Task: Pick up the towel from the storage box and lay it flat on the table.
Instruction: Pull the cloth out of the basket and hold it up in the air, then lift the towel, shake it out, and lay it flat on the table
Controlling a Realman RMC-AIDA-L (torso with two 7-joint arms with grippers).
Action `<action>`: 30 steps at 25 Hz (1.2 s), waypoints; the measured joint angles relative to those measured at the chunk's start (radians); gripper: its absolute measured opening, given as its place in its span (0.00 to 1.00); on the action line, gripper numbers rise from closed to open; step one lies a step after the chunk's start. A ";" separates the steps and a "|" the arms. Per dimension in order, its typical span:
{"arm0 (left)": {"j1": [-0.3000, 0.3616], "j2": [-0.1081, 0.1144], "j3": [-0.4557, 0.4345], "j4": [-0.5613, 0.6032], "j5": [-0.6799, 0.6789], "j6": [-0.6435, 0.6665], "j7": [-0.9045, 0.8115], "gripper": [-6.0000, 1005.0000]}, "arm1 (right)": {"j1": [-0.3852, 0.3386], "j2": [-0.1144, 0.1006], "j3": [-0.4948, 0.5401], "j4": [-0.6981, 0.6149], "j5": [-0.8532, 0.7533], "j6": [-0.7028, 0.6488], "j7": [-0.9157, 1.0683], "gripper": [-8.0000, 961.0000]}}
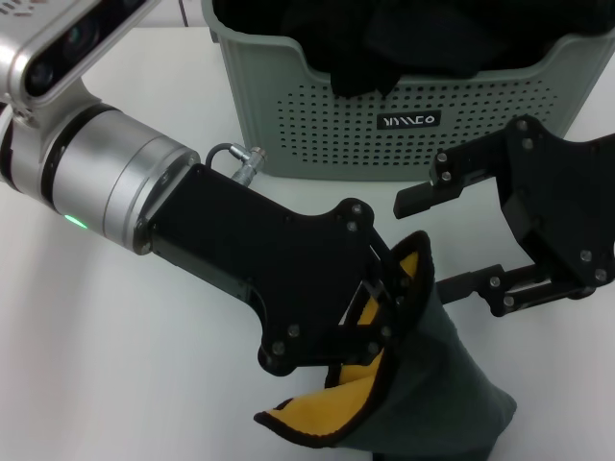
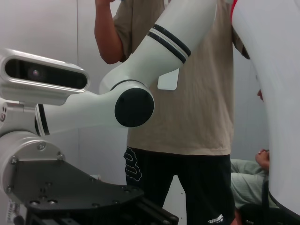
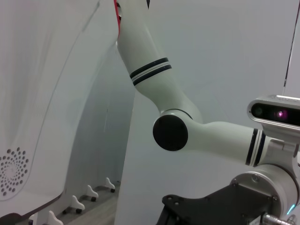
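Left gripper (image 1: 389, 288) fingers clamp the limp towel (image 1: 423, 394) edge; right gripper (image 1: 452, 240) fingers spread, should take an adjacent corner.

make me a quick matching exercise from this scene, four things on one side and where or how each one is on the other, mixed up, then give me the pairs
Things:
1. towel
2. storage box
3. left gripper
4. right gripper

States:
A. fingers spread, holding nothing
B. stands at the table's far edge, dark cloth inside
C. pinching a black-edged hem
D. hangs bunched, grey-green outside, yellow inside

Pairs: 1-D, 2-B, 3-C, 4-A
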 joint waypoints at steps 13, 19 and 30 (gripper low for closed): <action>0.000 0.001 0.000 0.000 0.000 0.000 0.000 0.02 | -0.004 0.000 0.003 -0.011 -0.012 -0.002 -0.012 0.44; 0.001 0.001 0.000 0.000 0.000 0.000 0.000 0.03 | -0.004 0.002 0.001 -0.011 -0.016 -0.002 -0.016 0.31; 0.012 -0.007 -0.029 -0.004 -0.004 0.000 0.000 0.03 | -0.043 0.021 0.028 -0.014 -0.006 0.012 -0.072 0.09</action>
